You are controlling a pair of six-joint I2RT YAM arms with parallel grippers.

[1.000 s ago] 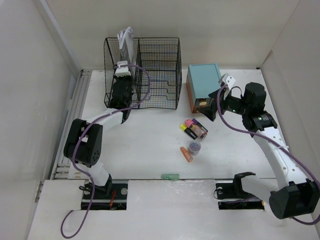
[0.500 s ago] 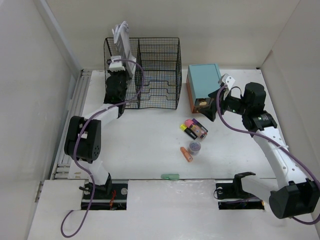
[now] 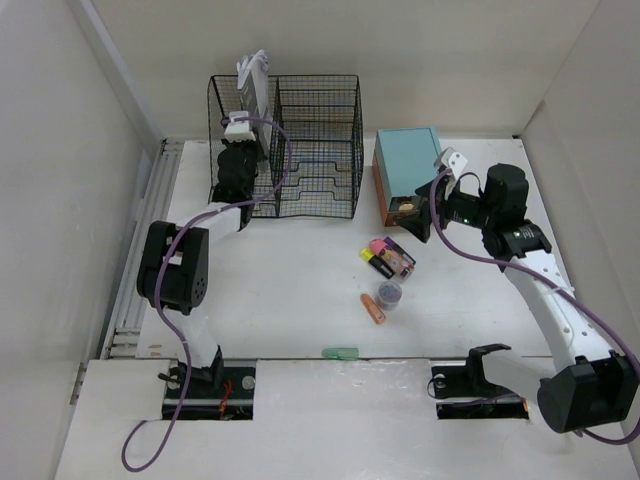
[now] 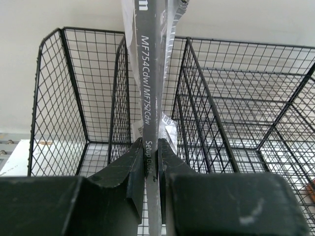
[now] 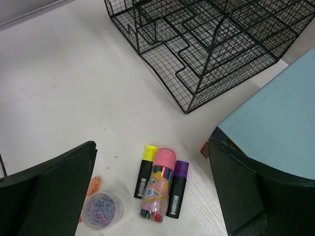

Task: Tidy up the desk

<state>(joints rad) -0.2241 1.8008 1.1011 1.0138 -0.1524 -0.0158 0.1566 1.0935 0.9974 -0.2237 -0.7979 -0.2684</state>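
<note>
The white desk (image 3: pixel 280 290) holds a black wire rack (image 3: pixel 315 150) at the back. My left gripper (image 3: pixel 243 112) is shut on a grey booklet (image 3: pixel 252 78) marked "Setup Guide". It holds the booklet upright at the rack's left compartment. In the left wrist view the jaws (image 4: pixel 151 152) pinch the booklet's spine (image 4: pixel 150 98), with the rack (image 4: pixel 221 108) behind. My right gripper (image 3: pixel 428 208) is open and empty, hovering beside the teal box (image 3: pixel 408 160). Below it (image 5: pixel 151 143) lie a yellow highlighter (image 5: pixel 144 172), a pink tube (image 5: pixel 158 184) and a purple highlighter (image 5: pixel 177 189).
A small cup of paper clips (image 3: pixel 388 293) and an orange piece (image 3: pixel 373 309) lie near the middle, the cup also in the right wrist view (image 5: pixel 101 211). A green item (image 3: pixel 340 352) lies at the near edge. White walls border the desk.
My left gripper has moved the booklet over towards the rack's left compartment, tilting it left and then back upright. The right arm has barely moved.
</note>
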